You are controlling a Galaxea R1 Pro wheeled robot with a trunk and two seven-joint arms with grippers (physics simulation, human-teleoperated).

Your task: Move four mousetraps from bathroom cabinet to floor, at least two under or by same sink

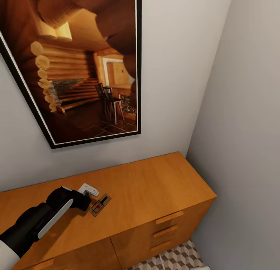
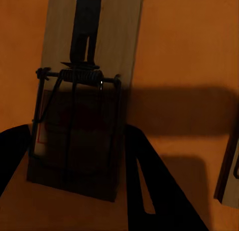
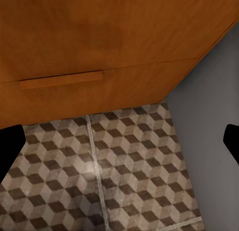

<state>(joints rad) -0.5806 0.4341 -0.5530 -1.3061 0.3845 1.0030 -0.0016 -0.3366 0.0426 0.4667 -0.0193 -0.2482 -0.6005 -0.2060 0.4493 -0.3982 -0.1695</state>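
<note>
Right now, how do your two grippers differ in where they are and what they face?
The left gripper sits over the cabinet top, its fingers straddling the near end of a mousetrap; the right gripper hangs low, facing the bathroom floor beside the cabinet's drawer fronts. The left has a trap between its fingers, the right nothing. The right is open, the left closed on the trap.

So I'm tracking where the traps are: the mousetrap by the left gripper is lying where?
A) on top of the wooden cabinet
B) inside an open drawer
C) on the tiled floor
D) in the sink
A: the mousetrap lies flat on the orange-brown top of the cabinet, just ahead of the left gripper; the drawers below look shut and the tiled floor lies lower down.
</note>
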